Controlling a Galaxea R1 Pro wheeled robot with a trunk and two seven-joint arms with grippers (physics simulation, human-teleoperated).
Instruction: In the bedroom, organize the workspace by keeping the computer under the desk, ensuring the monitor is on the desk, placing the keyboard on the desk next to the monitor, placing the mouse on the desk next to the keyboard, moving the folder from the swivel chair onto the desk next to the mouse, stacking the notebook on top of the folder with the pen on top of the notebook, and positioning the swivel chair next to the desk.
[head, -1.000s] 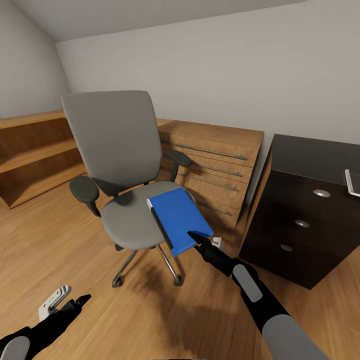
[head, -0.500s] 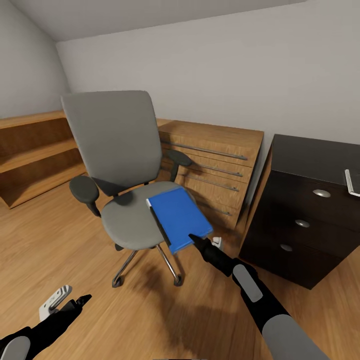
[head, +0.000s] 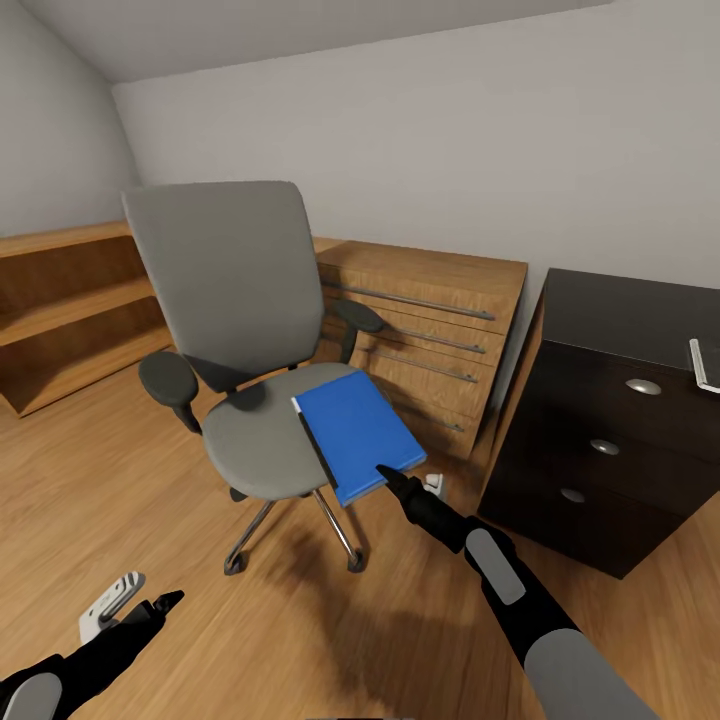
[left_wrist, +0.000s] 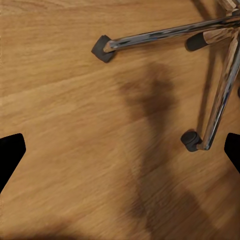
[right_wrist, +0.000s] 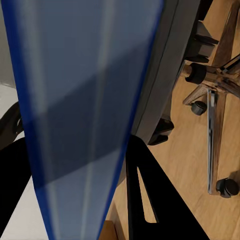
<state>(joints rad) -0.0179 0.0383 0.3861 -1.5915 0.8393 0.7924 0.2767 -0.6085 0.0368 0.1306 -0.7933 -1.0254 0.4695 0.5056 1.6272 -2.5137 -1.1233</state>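
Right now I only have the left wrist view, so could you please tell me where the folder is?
Observer: The folder lies on the swivel chair, on its seat, one corner overhanging the front.
Operator: Is the right gripper near it?
Observer: Yes, the right gripper is at that corner; its fingers straddle the folder's edge, though I cannot tell if they are clamped.
Operator: Where is the desk?
Observer: I see no desk; a black drawer cabinet stands to the chair's right, beyond a wooden dresser.
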